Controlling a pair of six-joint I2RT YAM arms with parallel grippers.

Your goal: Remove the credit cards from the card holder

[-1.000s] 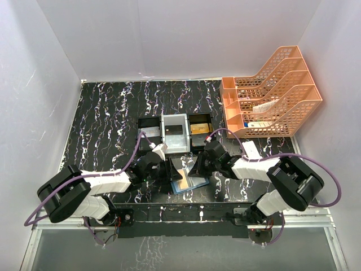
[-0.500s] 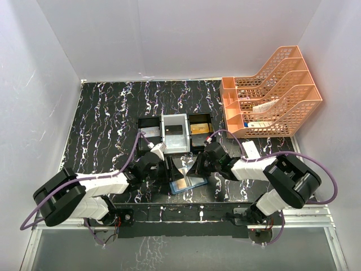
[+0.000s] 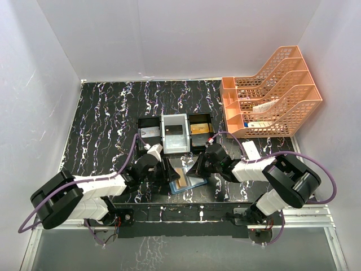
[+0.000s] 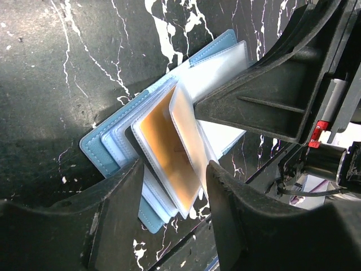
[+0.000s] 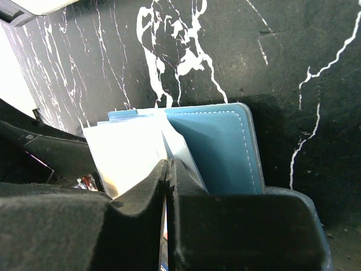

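Card holder (image 4: 107,152): spread open on table (image 4: 56,68) between both arms. Right gripper (image 5: 167,169): closed, tips pressed at clear sleeve (image 5: 130,152), apparently to steady holder. Left gripper (image 4: 174,172): jaws apart, straddling raised gold card (image 4: 166,149), evidently for pulling it out.

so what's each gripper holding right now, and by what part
The right gripper is shut on the card holder, pinching the edge of a clear inner sleeve. The left gripper holds nothing; it is open around the gold card.
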